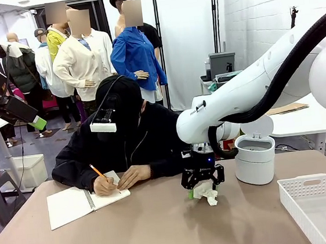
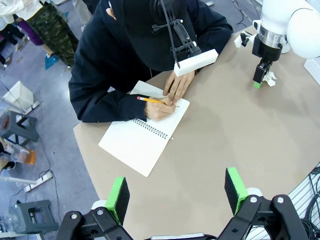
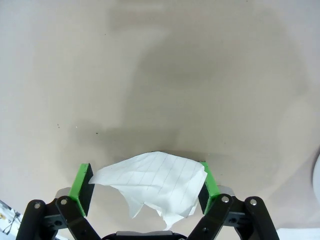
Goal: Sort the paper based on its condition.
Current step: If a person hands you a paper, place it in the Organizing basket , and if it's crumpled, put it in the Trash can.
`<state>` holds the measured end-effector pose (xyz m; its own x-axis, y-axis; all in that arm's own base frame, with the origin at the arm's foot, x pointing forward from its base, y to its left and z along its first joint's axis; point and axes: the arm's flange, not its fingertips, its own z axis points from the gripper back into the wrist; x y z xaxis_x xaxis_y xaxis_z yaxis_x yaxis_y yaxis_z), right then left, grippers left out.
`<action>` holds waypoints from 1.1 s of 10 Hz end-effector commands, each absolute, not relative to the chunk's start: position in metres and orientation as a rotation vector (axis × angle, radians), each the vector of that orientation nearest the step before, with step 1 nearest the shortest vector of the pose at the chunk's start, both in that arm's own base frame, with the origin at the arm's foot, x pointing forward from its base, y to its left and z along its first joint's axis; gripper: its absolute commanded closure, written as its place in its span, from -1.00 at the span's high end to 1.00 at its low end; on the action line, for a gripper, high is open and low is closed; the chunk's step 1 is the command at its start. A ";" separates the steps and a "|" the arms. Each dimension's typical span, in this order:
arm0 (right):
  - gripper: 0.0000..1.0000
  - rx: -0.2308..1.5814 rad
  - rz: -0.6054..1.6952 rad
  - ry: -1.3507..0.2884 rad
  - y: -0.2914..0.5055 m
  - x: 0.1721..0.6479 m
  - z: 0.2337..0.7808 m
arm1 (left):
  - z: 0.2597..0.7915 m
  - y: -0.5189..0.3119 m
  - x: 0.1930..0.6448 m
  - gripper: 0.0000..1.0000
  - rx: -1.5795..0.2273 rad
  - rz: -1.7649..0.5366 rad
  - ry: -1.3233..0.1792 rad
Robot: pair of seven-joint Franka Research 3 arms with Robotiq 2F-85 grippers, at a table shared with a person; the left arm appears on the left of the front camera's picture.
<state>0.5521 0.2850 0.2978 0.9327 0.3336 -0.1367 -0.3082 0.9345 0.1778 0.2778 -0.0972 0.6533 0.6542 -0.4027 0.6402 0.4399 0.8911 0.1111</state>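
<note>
The right gripper (image 3: 145, 176) stands with its jaws wide apart, straddling the paper (image 3: 160, 190) (a creased, lined wad), which lies on the table (image 1: 156, 227) right of centre, near the white bin (image 1: 254, 160). The left gripper (image 2: 176, 194) hangs spread and empty, high up, off to the left of the notebook (image 2: 135, 145) where a person (image 1: 135, 136) writes.

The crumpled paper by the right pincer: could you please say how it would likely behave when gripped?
The crumpled paper is creased and lumpy, so it will probably squash in the right pincer. It looks thin, so it is likely very light.
</note>
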 end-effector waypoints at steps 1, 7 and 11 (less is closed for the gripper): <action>1.00 0.160 0.323 0.164 0.283 0.552 0.298 | 0.654 -0.098 0.277 1.00 -0.055 -0.478 -0.713; -0.15 0.158 0.278 0.135 0.284 0.552 0.299 | 0.654 -0.098 0.277 1.00 -0.055 -0.478 -0.713; -0.15 0.052 0.298 0.114 0.283 0.534 0.342 | 0.654 -0.098 0.277 1.00 -0.055 -0.478 -0.713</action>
<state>0.5471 0.2864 0.3276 0.9436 0.3125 -0.1089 -0.2966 0.9446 0.1408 0.2779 -0.0972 0.6533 0.6543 -0.4027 0.6402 0.4399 0.8912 0.1110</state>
